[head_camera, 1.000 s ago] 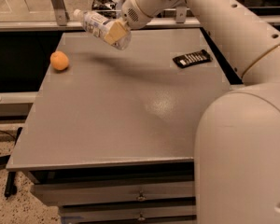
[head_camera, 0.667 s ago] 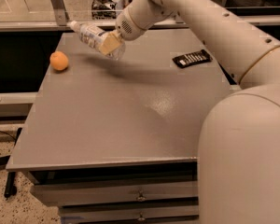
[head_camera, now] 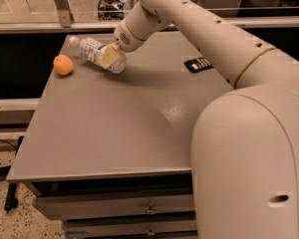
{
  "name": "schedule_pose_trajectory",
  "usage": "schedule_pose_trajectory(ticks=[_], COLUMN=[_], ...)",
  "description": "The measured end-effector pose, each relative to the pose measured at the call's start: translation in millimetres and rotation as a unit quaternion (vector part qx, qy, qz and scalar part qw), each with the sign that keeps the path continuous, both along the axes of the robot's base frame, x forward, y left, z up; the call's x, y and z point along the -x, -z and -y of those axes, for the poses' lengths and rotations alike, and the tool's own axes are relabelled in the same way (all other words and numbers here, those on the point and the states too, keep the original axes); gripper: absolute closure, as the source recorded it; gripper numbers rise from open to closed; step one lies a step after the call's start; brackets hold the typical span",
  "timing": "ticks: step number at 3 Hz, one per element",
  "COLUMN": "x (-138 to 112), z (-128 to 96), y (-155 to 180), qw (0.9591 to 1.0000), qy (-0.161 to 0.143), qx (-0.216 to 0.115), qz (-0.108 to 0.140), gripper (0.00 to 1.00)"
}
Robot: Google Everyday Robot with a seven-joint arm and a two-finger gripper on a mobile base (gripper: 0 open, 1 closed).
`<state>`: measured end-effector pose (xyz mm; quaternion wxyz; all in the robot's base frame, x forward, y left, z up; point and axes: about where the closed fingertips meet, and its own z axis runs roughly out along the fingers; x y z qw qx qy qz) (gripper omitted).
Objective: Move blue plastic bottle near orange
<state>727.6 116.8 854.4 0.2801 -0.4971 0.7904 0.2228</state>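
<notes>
The blue plastic bottle [head_camera: 94, 51] is clear with a white cap pointing left. It lies tilted, low over the far left of the grey table [head_camera: 124, 118]. My gripper [head_camera: 109, 56] is shut on the bottle's lower half, its tan fingers clasping the body. The orange [head_camera: 63, 64] sits on the table near the left edge, a short way left of and just in front of the bottle's cap. The two are apart.
A flat black remote-like bar [head_camera: 198, 63] lies at the table's far right. My white arm crosses the right side of the view. A glass railing runs behind the table. Drawers sit under the front edge.
My gripper has carried the bottle left and down toward the table, closer to the orange. The orange and the black bar have not moved.
</notes>
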Motion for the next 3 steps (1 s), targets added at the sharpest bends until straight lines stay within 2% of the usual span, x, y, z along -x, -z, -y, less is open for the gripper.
schedule_pose_trajectory(ticks=[1, 2, 3], x=[-0.1, 2.2, 5.2], z=[-9.7, -17.9, -22.1], y=[5.8, 8.0, 9.8], qw=[0.9997, 0.999, 0.9985], qy=[-0.018, -0.034, -0.043], qx=[0.016, 0.027, 0.031], qz=[-0.007, -0.012, -0.018], gripper=[1.0, 0.84, 0.61])
